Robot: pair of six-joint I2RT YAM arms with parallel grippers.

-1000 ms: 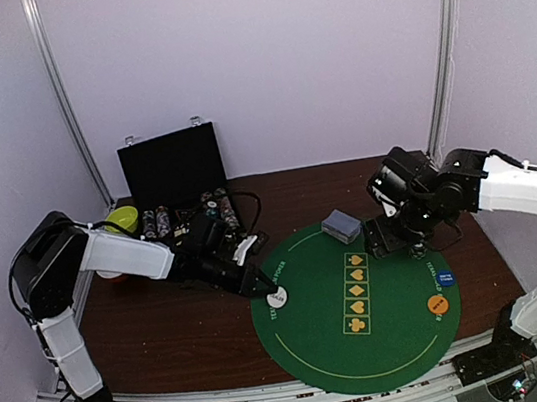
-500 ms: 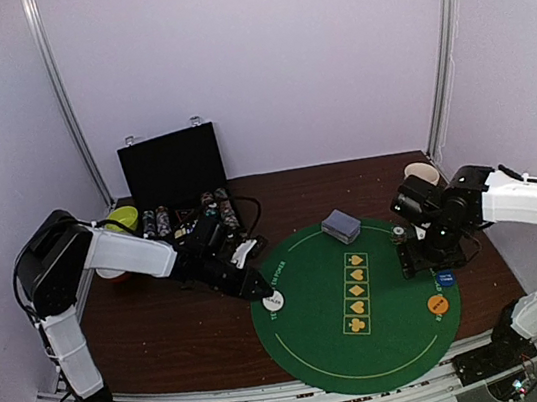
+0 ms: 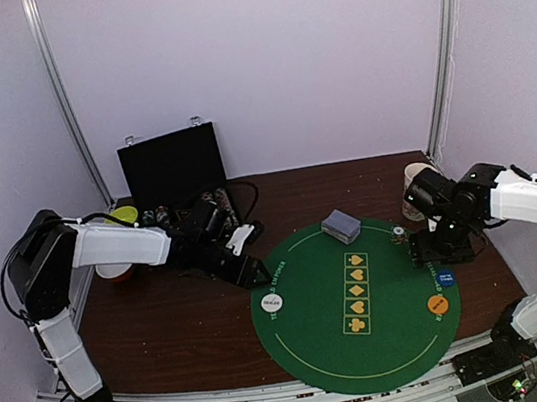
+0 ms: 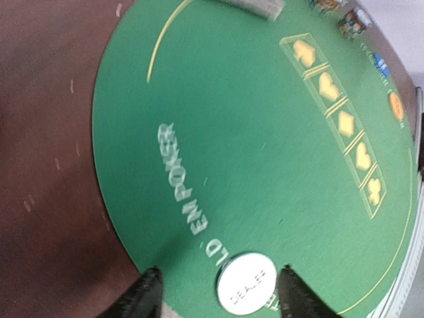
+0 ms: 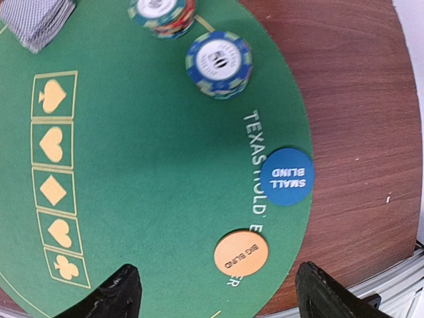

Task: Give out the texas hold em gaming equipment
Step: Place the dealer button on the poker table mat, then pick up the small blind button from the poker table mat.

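One deck (image 3: 341,225), one dealer disc (image 4: 245,291), one orange disc (image 5: 241,252), one blue disc (image 5: 286,176) and seemingly two chip stacks (image 5: 219,64) lie on the mat (image 3: 390,339). Left gripper (image 4: 219,271) and right gripper (image 5: 217,267) both gape, empty.

On the green mat (image 3: 400,338): one card deck (image 3: 341,225), two chip stacks (image 5: 219,63), one dealer disc (image 3: 269,303), one orange disc (image 5: 241,252), one blue disc (image 5: 286,177); behind it, one black case (image 3: 173,170).
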